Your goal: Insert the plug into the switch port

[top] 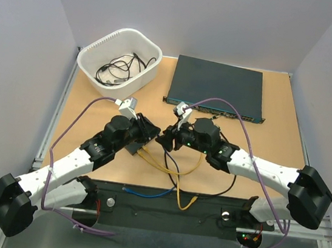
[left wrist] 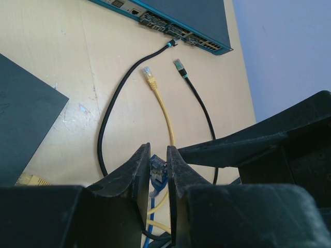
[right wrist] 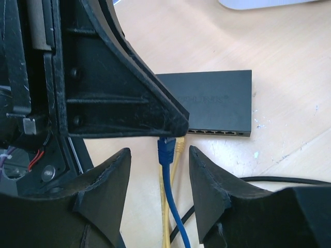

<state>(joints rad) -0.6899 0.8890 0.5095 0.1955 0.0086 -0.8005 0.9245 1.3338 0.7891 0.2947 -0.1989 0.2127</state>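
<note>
Well, my left tool (left wrist: 158, 155) is clamped on the small blue plastic plug (left wrist: 156, 166), one black finger on each flat side and the blue cable (right wrist: 173, 206) trailing out behind. My right tool (right wrist: 159, 152) stands apart, its fingers straddling that cable without touching it. The plug hangs well above the small flat black rectangular box (right wrist: 207, 101) and the row of sockets in its near edge where the switch port (right wrist: 214, 132) sits.

I judge the plug to be light, hard and rather slick, with a thin latch tab that would snap if squeezed. The side grip suits it, provided the nose stays free. The cable looks springy enough to twist the plug off line. The box looks light too, and I expect it to skid on the smooth pale wooden counter (top: 275, 132) when pushed, so bracing it may help.

Room is tight, since both tools crowd the same spot. A yellow plug (right wrist: 179, 146) lies at the box, well below the blue one, and I cannot tell whether it is seated. A loose black cable (left wrist: 108, 119) curls nearby. The large dark teal-edged unit (top: 217, 85) and the white plastic basket (top: 120, 57) sit well apart at the far side, with plain walls around.
</note>
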